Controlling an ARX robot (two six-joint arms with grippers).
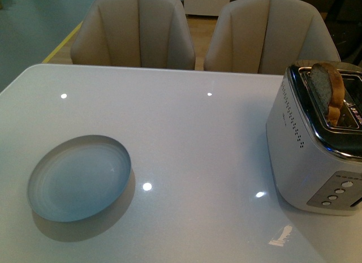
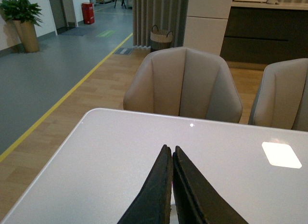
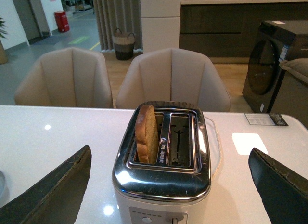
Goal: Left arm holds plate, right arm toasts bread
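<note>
The pale blue-grey plate lies flat on the white table at the front left, nothing on it. A slice of brown bread stands upright in one slot of the silver toaster at the right, its top sticking out. Neither arm shows in the front view. My left gripper is shut, its black fingers pressed together over bare table, holding nothing. In the right wrist view my right gripper is open wide, the toaster and bread sitting between its fingers.
Two beige chairs stand behind the table's far edge. The toaster's second slot holds nothing. Its buttons and lever face the table's front. Ceiling lights glare on the glossy tabletop.
</note>
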